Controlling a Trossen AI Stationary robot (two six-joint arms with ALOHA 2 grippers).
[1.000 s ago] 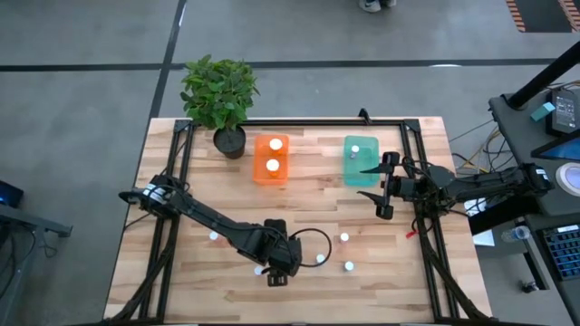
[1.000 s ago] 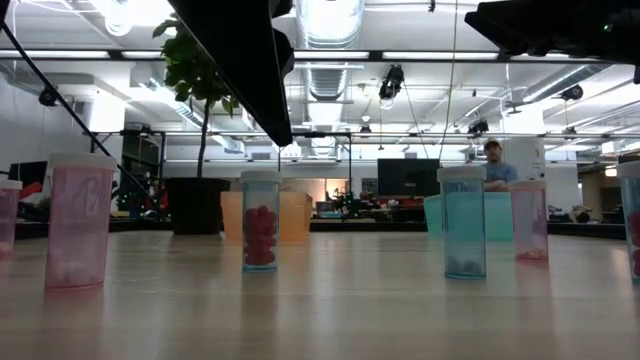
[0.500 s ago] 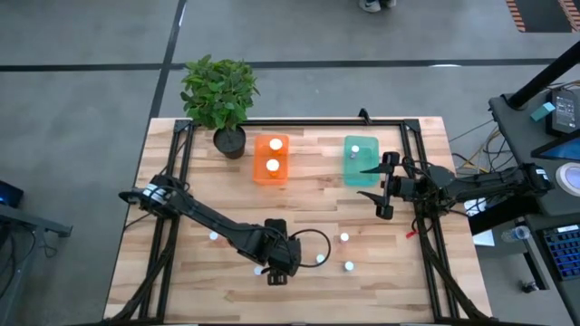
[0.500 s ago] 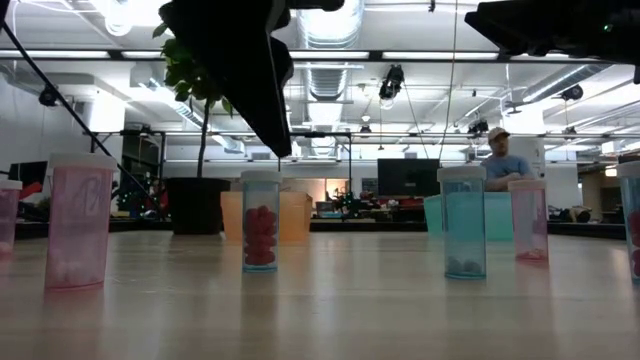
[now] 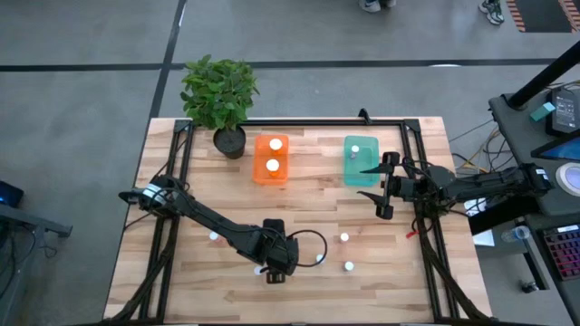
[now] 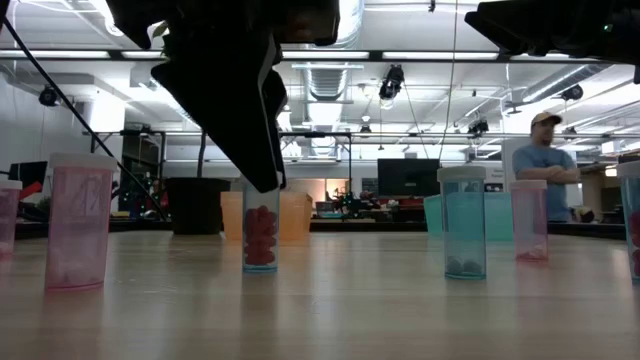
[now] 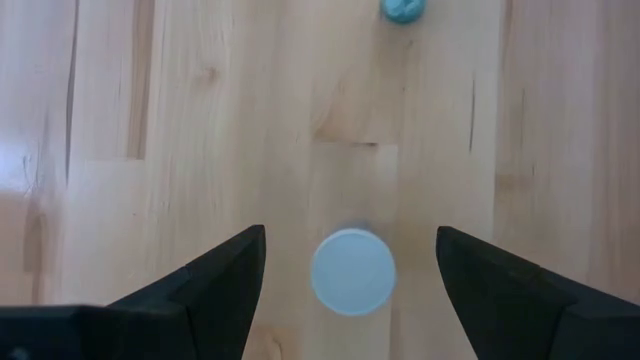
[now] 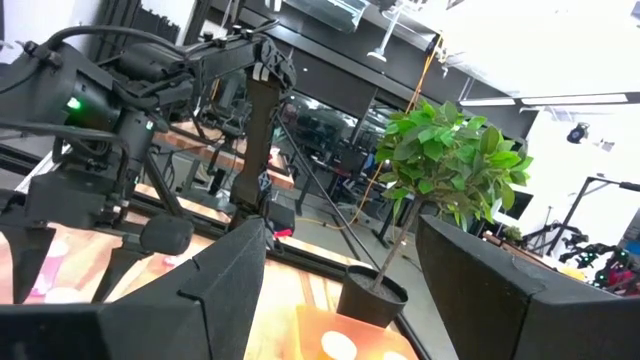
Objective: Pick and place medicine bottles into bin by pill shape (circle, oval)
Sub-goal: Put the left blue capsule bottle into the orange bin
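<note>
Left claw (image 7: 350,270) spread wide, hovering directly over white-capped bottle (image 7: 352,272) standing on table (image 7: 200,120); off-centre descent likely to tip bottle; right claw (image 5: 384,186) also spread, beside teal tub (image 5: 362,163).

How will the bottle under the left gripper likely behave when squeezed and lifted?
The bottle looks rigid, so the open left gripper should hold it. Seemingly tall and narrow, it may tip if nudged off-centre. Its small size suggests it is light.

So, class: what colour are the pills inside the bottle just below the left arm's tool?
Red, seen best in the low view: the bottle holds red pills.
</note>
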